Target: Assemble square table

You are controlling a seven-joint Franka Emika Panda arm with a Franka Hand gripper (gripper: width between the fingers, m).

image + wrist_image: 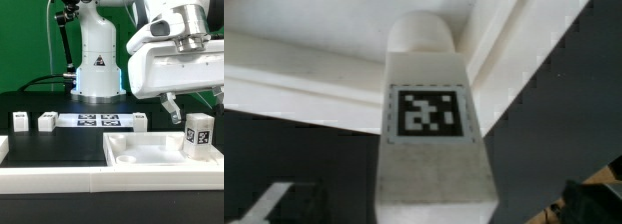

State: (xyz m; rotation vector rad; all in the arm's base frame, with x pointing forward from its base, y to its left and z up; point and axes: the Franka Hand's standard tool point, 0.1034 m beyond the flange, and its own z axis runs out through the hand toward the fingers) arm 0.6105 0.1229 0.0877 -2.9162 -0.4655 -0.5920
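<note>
The white square tabletop [135, 152] lies tray-side up at the exterior view's lower right. One white tagged leg [197, 137] stands upright on its right corner. My gripper [195, 103] hangs just above this leg, open, with one dark finger [170, 104] to the leg's left. In the wrist view the leg [425, 110] runs down the middle between my open gripper [429, 210], with a dark gap on each side. The tabletop [304, 75] lies behind it. Three more legs lie on the black table: two at the left [20, 122] [47, 121] and one [140, 122] behind the tabletop.
The marker board [98, 121] lies flat in front of the robot base [97, 70]. A long low white border wall [80, 182] runs along the front edge. A green backdrop stands behind.
</note>
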